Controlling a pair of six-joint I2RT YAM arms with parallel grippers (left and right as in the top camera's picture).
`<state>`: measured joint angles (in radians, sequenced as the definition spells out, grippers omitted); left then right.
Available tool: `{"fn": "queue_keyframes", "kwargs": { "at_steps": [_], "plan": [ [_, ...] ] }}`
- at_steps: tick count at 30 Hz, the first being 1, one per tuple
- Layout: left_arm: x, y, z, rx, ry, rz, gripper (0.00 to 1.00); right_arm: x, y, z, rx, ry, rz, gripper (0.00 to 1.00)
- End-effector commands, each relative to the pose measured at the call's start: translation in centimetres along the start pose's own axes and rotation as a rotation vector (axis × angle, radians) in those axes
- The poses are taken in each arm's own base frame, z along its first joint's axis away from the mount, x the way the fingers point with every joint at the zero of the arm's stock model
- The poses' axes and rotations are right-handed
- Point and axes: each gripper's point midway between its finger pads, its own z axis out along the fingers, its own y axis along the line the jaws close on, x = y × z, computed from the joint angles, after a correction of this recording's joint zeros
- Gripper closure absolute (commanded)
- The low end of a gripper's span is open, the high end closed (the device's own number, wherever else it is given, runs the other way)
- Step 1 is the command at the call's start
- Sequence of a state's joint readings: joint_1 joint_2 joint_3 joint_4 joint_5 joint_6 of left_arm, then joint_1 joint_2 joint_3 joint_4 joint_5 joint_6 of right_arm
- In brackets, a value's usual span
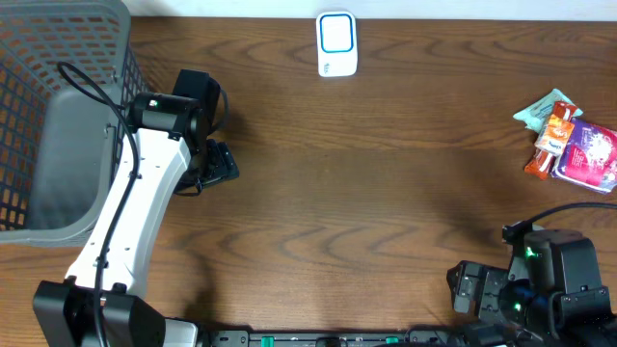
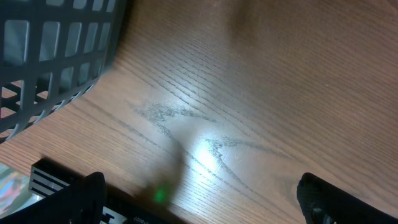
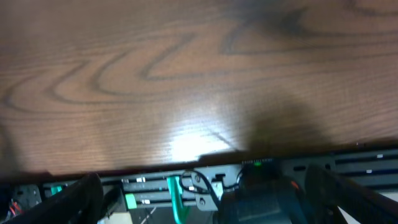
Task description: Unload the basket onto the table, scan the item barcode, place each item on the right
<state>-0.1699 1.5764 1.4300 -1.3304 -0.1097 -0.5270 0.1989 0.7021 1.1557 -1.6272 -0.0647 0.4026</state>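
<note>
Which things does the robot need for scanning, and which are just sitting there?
For the job:
- white scanner, probably
- snack packets

Just sitting there:
- grey basket
- wooden table

On the bench (image 1: pixel 386 193), a grey basket (image 1: pixel 19 87) sits left, a white scanner (image 1: pixel 336 44) far centre, snack packets (image 1: pixel 574 145) right; the left hand (image 1: pixel 217 164) hangs beside the basket.
</note>
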Motion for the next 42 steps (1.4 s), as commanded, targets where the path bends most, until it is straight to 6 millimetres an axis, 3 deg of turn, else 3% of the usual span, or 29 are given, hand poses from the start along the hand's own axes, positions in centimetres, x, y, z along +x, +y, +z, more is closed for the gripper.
{"fn": "queue_keyframes", "kwargs": {
  "at_steps": [1,9,25,36,42],
  "plan": [
    [0.1,0.3,0.0,-0.005,0.002,-0.017,0.02,0.4,0.1,0.1,-0.011,0.013,0.007,0.01],
    [0.1,0.3,0.0,-0.005,0.002,-0.017,0.02,0.3,0.2,0.1,-0.014,0.007,-0.05,0.01],
    [0.1,0.3,0.0,-0.005,0.002,-0.017,0.02,-2.2,1.6,-0.2,-0.074,-0.105,-0.149,0.01],
    [0.1,0.3,0.0,-0.005,0.002,-0.017,0.02,-2.5,2.7,-3.2,-0.182,-0.328,-0.232,0.01],
    [0.1,0.3,0.0,-0.005,0.002,-0.017,0.02,-1.7,2.4,-4.7,-0.212,-0.431,-0.247,0.01]
  ]
}}
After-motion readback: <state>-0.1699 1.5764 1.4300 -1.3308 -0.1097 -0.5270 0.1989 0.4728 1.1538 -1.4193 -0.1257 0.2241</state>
